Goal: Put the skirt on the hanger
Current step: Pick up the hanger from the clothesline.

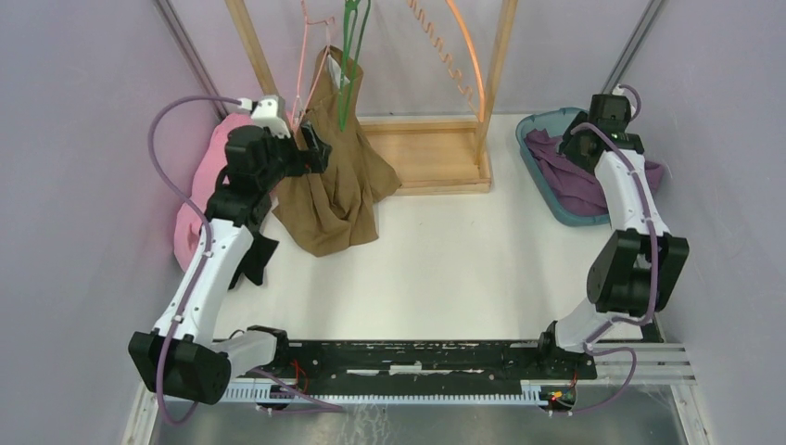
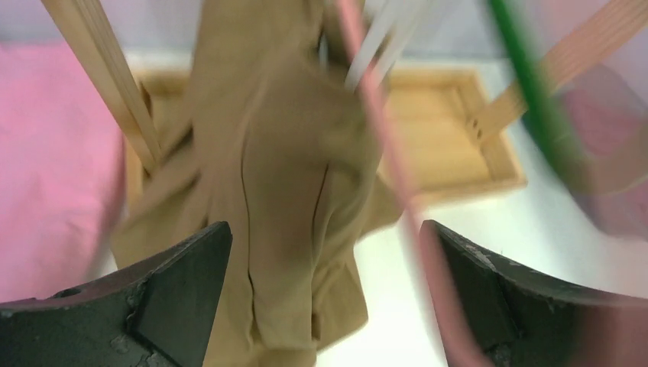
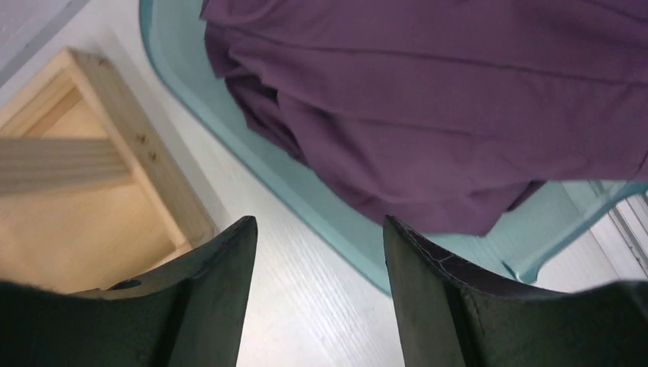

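Brown skirt [image 1: 334,185] is hanging at the front-left corner of the wooden rack [image 1: 429,153]. It's a soft matte weave in long vertical folds, and its hem is pooling on the white table [image 1: 463,269] just left of the rack's base. Its top is bunching up by the green hanger [image 1: 350,56]; I can't tell which wire is carrying it.

Three hangers are dangling inside the rack: one thin pink wire one [image 1: 303,65], one green, and one orange curved one [image 1: 475,65] with a coiled stretch. The rack itself is pale plank wood, with slanted posts and a shallow boxed base.

Left gripper [image 2: 325,229] is sitting at the skirt's upper left, against the rack's left post. Its jaws are standing wide and clamping nothing; the cloth and the pink wire are showing in the gap beyond them.

Right gripper [image 3: 317,225] is hovering right of the rack over one teal plastic basket [image 1: 547,199], jaws parted and gripping nothing. One crumpled purple garment [image 1: 579,181] is lying in the basket.

Left of the rack, one pink cloth [image 1: 199,213] is lying heaped, with one small black cloth [image 1: 255,260] nearer the arm.
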